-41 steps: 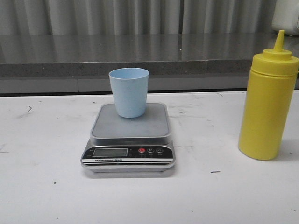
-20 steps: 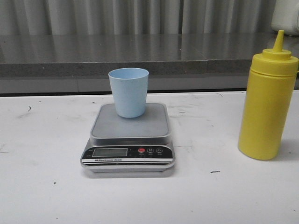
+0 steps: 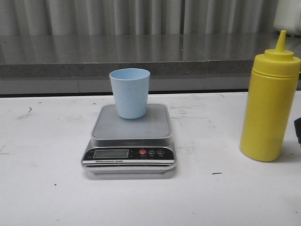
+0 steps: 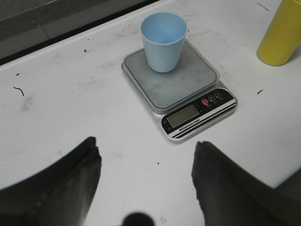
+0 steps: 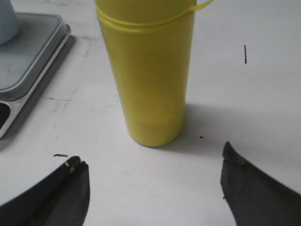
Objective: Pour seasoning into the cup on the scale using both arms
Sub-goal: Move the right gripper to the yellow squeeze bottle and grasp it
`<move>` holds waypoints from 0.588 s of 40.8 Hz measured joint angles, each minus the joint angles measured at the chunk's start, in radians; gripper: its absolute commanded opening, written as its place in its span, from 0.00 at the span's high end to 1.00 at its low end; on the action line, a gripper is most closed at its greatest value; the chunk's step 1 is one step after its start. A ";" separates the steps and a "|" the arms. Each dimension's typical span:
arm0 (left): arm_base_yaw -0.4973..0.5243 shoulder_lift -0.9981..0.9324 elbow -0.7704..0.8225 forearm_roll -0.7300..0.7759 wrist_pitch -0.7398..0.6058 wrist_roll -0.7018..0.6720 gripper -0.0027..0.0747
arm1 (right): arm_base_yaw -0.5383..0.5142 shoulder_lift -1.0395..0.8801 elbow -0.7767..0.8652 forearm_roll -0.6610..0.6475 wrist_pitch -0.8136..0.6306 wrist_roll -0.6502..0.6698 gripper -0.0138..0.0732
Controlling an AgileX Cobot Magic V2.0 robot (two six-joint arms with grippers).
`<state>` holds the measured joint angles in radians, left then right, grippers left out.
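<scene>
The pale blue cup [image 3: 130, 92] stands upright on the steel platform of the silver scale [image 3: 130, 137], toward its far side. The yellow seasoning bottle [image 3: 270, 101] stands upright on the white table to the right of the scale. In the left wrist view my left gripper [image 4: 146, 157] is open over bare table, short of the scale [image 4: 181, 84] and the cup [image 4: 163, 41]. My right gripper [image 5: 153, 165] is open too, its fingers wide apart just short of the seasoning bottle [image 5: 149, 75]. A dark sliver of the right arm [image 3: 298, 130] shows at the front view's right edge.
A grey ledge [image 3: 94, 70] and a corrugated wall run behind the white table [image 3: 47, 188]. A white object [image 3: 288, 16] sits on the ledge at the far right. Small dark marks dot the tabletop.
A dark bit of the right arm has come into the front view at the right edge, beside the bottle. Cup, scale and bottle have not moved.
</scene>
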<state>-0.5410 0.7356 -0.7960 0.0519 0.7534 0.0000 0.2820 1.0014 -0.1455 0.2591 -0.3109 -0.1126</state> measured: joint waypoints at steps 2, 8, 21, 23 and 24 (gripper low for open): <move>0.000 0.000 0.000 0.000 0.000 0.000 0.42 | 0.002 0.039 0.006 -0.002 -0.059 0.000 0.16; 0.000 0.000 0.000 0.000 0.000 0.000 0.42 | 0.002 0.168 0.008 -0.038 -0.223 0.027 0.16; 0.000 0.000 0.000 0.000 0.000 0.000 0.42 | 0.002 0.497 0.008 -0.152 -0.664 0.137 0.16; 0.000 0.000 0.000 0.000 0.000 0.000 0.42 | 0.002 0.542 0.008 -0.144 -0.726 0.140 0.16; 0.000 0.000 0.000 0.000 0.000 0.000 0.42 | 0.002 0.571 0.008 -0.143 -0.749 0.140 0.16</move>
<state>-0.5410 0.7356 -0.7960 0.0519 0.7534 0.0000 0.2837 1.5724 -0.1373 0.1162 -1.0600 0.0272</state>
